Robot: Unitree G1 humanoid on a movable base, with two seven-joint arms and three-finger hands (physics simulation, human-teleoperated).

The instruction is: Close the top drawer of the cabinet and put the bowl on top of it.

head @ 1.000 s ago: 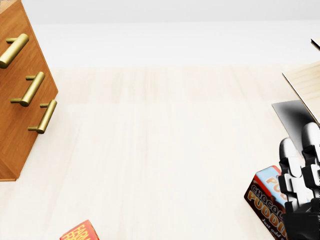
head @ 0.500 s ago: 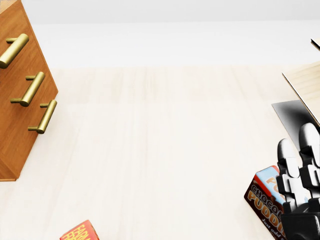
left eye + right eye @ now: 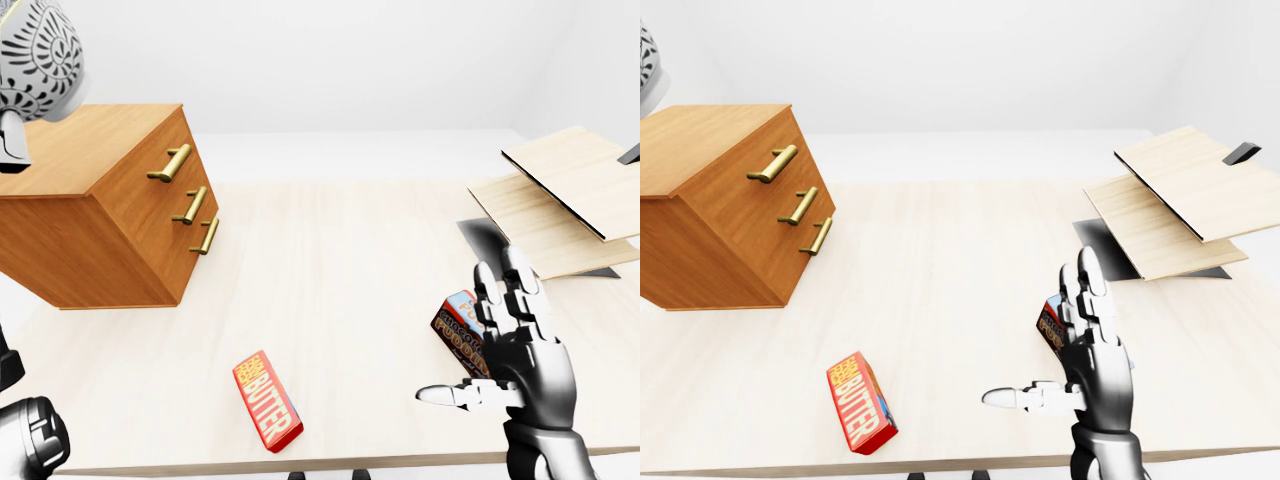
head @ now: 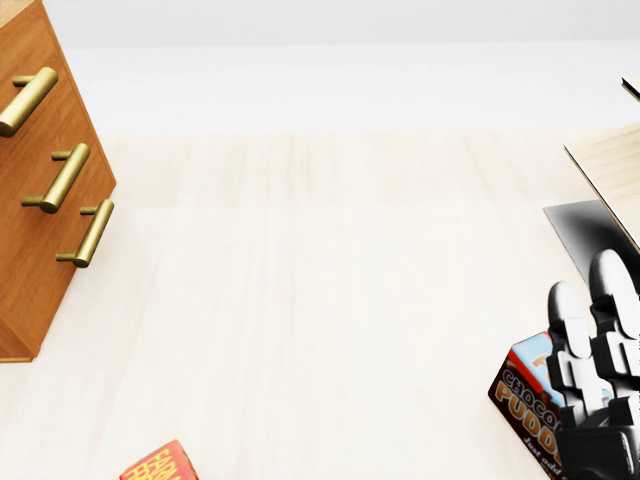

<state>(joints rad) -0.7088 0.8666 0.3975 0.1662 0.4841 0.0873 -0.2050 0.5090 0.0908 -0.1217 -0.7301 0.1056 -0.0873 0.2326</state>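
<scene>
The wooden cabinet (image 3: 120, 215) stands at the left of the table, and its three brass-handled drawers sit flush, the top drawer (image 3: 165, 160) included. A grey patterned bowl (image 3: 35, 50) hangs in the air above the cabinet's left end, at the top left of the left-eye view. Well below it, at the bottom left, shows a small part of my left hand (image 3: 8, 140), which does not hold it. My right hand (image 3: 480, 340) is low at the right, open with fingers spread, over a pudding box.
A red butter box (image 3: 268, 400) lies near the table's bottom edge. The chocolate pudding box (image 3: 452, 325) sits by my right hand. Stacked pale wooden boards (image 3: 570, 190) and a dark mat (image 3: 480, 240) fill the right side.
In the head view my right hand's fingers have crept slightly left. The cabinet and the camera have not moved.
</scene>
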